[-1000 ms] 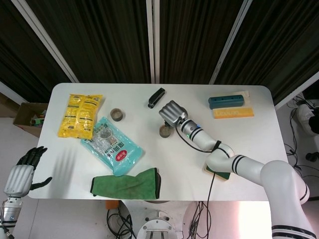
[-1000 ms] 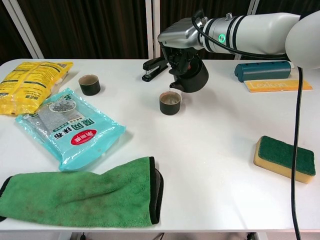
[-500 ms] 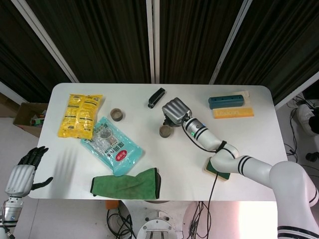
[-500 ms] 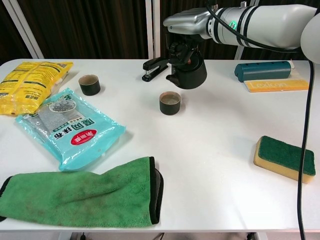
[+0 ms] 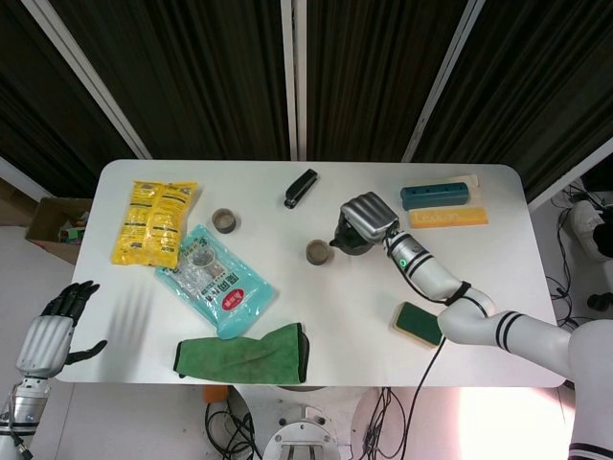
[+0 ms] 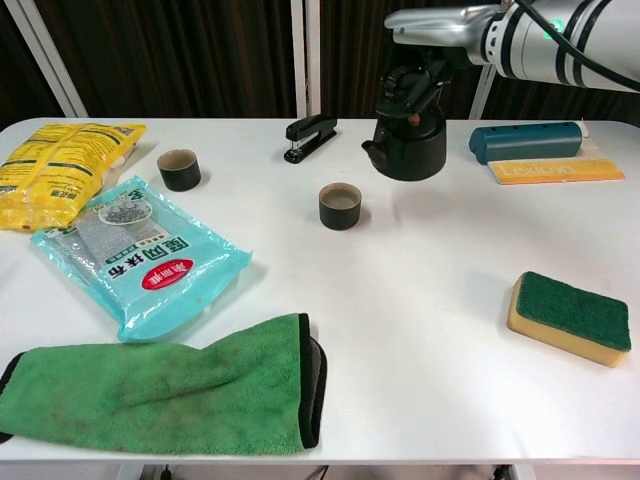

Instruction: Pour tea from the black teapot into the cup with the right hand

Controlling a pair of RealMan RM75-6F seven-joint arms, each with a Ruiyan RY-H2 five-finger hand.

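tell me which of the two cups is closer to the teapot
The cup in the middle of the table, just left of the black teapot held by the right hand. The other cup stands far left, near the yellow bag.

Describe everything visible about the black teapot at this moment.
The teapot is a squat, round, matte black pot with a short spout pointing toward the cup. It is held level, not tilted, to the cup's right and apart from it. The right hand grips it from above, around the handle and lid area, hiding those parts. Its base hangs above the table.
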